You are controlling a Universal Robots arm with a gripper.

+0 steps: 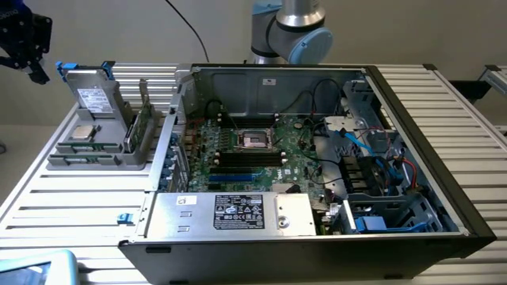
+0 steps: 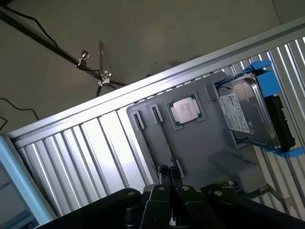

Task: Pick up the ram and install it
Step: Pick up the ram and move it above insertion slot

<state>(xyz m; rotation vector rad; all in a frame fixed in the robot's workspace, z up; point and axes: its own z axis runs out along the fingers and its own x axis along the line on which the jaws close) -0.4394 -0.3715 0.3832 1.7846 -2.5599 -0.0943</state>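
Hand (image 1: pixel 33 66) hangs high over the tabletop (image 1: pixel 79 202), well apart from the ram (image 1: pixel 136 133) standing upright in a grey holder (image 1: pixel 95 159); it is closed.

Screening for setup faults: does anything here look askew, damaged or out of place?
Nothing stands out. The ram stands on edge in the grey holder, at the other end from the hard drive; the computer case lies open on the table.

End effector (image 1: pixel 24 62) at exterior view's left, apart from gray holder (image 1: pixel 95 159); ram (image 1: pixel 139 127) apparently upright in holder.
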